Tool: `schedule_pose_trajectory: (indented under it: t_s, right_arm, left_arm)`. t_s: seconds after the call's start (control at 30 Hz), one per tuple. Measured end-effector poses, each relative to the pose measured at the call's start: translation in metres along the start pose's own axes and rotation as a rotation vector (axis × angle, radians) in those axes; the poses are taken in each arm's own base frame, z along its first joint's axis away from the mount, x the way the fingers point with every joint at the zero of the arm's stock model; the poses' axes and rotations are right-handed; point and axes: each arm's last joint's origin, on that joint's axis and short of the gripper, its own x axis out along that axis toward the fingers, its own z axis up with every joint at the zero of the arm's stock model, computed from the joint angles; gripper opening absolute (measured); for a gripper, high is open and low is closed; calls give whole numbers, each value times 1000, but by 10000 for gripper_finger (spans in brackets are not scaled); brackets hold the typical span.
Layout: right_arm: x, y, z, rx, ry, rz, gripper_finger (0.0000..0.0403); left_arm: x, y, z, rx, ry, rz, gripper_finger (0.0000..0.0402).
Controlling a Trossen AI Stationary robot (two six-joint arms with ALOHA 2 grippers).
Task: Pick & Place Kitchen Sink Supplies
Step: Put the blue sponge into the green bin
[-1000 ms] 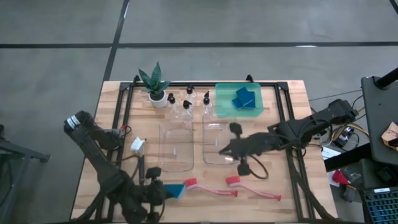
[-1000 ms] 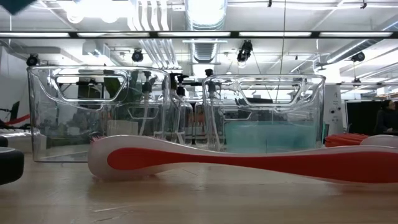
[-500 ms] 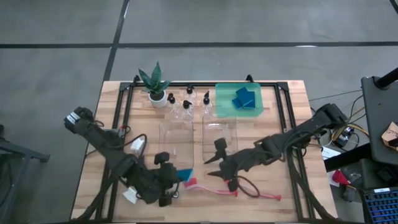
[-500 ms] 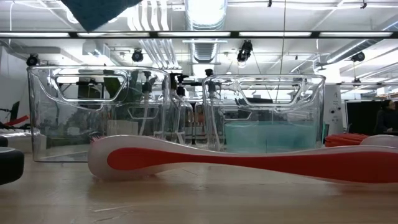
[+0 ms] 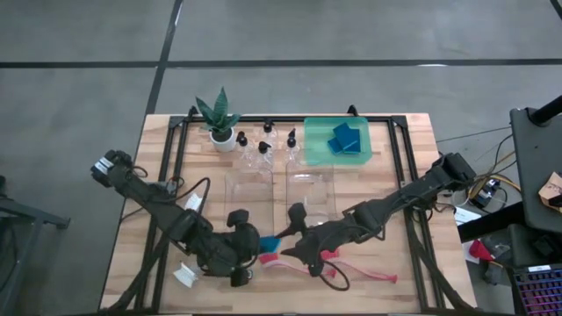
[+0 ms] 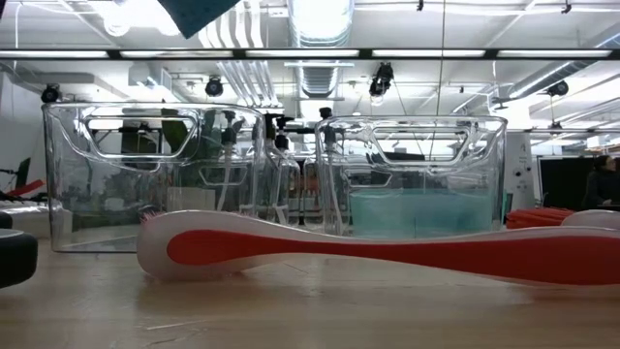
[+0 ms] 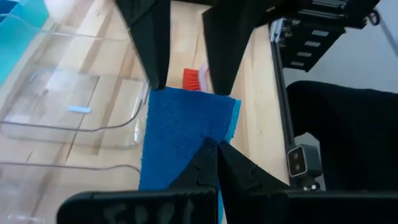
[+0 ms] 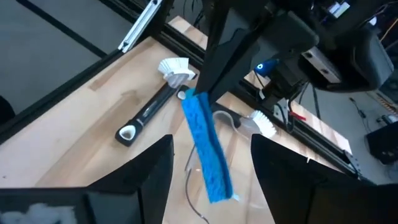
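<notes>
My left gripper (image 5: 256,247) is shut on a flat blue sponge (image 5: 269,241), held above the table's near middle. The sponge also shows in the left wrist view (image 7: 180,134), the right wrist view (image 8: 208,143) and at the top of the low view (image 6: 199,14). My right gripper (image 5: 291,239) is open, and its two fingers (image 7: 227,43) stand on either side of the sponge's free end. Two red long-handled brushes (image 5: 351,269) lie on the table below. More blue sponges (image 5: 344,139) lie in the green tray (image 5: 314,149). Small clear bottles (image 5: 263,146) stand at the back. My left gripper pinches the blue sponge between its two fingertips at the end nearest that arm (image 7: 208,134). The sponge reaches out past the fingers toward the right gripper. It is lifted clear of the table and stands on edge in the right wrist view (image 8: 199,112).
Two clear bins (image 5: 248,200) (image 5: 313,189) stand side by side at mid-table, and a green plant in a white pot (image 5: 219,118) at the back left. A black-handled white-headed brush (image 8: 152,102) lies on the near left of the table. Black frame rails (image 5: 411,202) run along the sides.
My left gripper has carried the blue sponge toward the table's middle, clear of the table. My right gripper has come from the bins toward the near edge and the left, up to the sponge, and now flanks its free end.
</notes>
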Motion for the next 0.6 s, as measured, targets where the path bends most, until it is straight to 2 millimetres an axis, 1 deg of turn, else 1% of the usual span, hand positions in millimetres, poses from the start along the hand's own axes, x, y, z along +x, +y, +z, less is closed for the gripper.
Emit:
schedule_pose_trajectory:
  t_s: [0.2, 0.33, 0.47, 0.6]
  right_arm:
    - [3, 0, 1, 0, -3, 0, 211]
    - [5, 1, -1, 5, 6, 2, 199]
    - [6, -1, -1, 33, 6, -2, 167]
    - [6, -1, -2, 54, 12, -3, 111]
  left_arm:
    - [1, 2, 3, 15, -14, -2, 0]
    - [1, 0, 7, 28, -47, -20, 0]
    - [1, 1, 9, 44, -60, -22, 0]
    - [2, 2, 10, 65, -69, -13, 0]
